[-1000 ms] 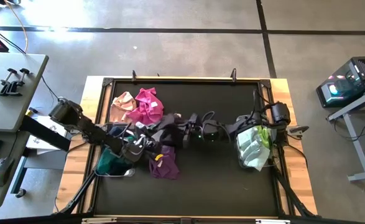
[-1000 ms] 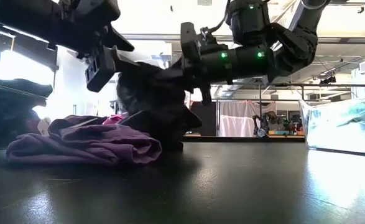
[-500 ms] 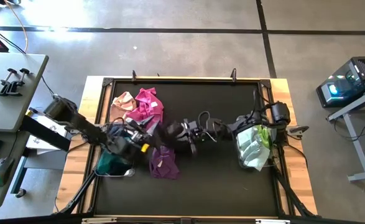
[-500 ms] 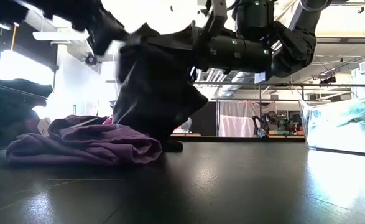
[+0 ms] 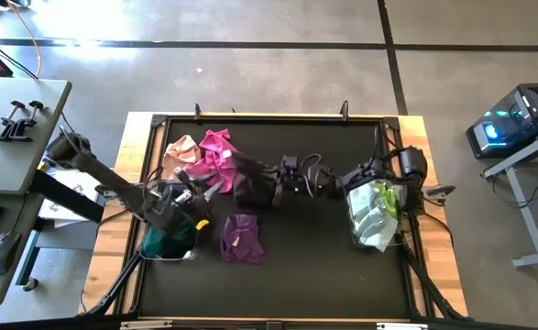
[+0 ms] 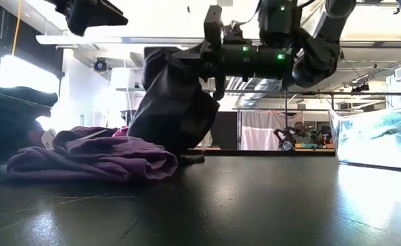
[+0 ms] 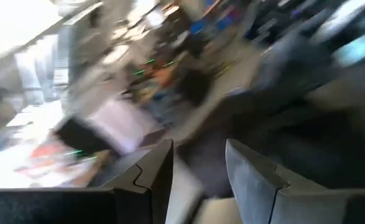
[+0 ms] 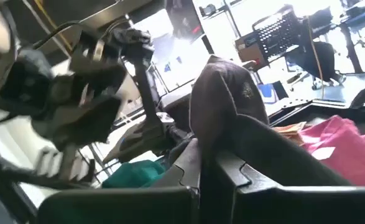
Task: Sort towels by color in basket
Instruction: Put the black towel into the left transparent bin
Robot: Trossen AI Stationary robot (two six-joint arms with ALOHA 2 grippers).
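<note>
My right gripper (image 5: 270,183) reaches in from the table's right to mid-table and is shut on a black towel (image 5: 248,181), which hangs dark in the low view (image 6: 173,102). My left gripper (image 5: 182,197) is open and empty; it hovers above a teal towel (image 5: 163,240) that lies in the left basket. A purple towel (image 5: 241,238) lies flat on the mat. Magenta (image 5: 216,151) and pink (image 5: 181,151) towels are heaped toward the far left. White, lime and mint towels (image 5: 374,215) fill the right basket. My right gripper pinches the black towel's top fold (image 8: 222,134) between its two fingers (image 8: 191,165), coming in level from the table's right. The towel hangs below the fingers in a bunched drape, and its lower end (image 6: 186,158) reaches the mat beside the purple towel (image 6: 94,157).
A clear basket (image 6: 378,137) stands at the table's right edge, another at the near left (image 5: 188,253). The black mat is bare in the middle and near side (image 5: 323,266). Wooden borders frame the table (image 5: 433,266).
My left gripper has drawn away from the black towel, rising and moving toward the table's left edge. My right gripper has lifted the black towel and shifted slightly toward the far edge. The towel, first bunched between both grippers, now hangs from the right one alone.
</note>
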